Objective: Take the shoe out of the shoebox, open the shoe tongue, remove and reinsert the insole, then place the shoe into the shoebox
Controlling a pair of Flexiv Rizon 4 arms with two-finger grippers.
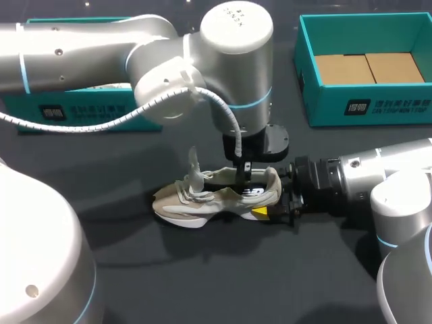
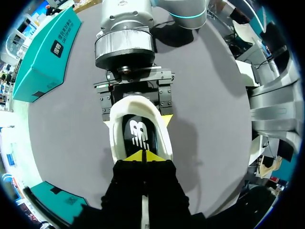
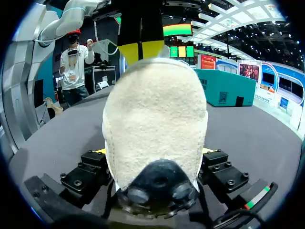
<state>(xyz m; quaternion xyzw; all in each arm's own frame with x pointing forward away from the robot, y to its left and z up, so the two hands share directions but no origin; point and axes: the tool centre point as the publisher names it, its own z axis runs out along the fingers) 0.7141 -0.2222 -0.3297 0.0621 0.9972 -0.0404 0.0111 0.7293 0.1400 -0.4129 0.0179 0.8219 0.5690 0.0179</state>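
Observation:
A beige sneaker (image 1: 202,199) with a white sole lies on the dark table, its laces and tongue pulled up. My right gripper (image 1: 270,202) comes in from the heel end, and its fingers (image 3: 93,167) clasp the heel (image 3: 155,119) from both sides. My left gripper (image 2: 143,155) points straight down into the shoe's mouth with its yellow tips pressed together, above the black insole (image 2: 138,133). The tips do not pinch the insole. In the head view the left gripper (image 1: 243,177) stands just ahead of the heel collar.
The open teal shoebox (image 1: 307,74) with cardboard inside stands at the back right. A second open teal shoebox stands at the back left, partly under my left arm. Bare dark tabletop lies in front of the shoe.

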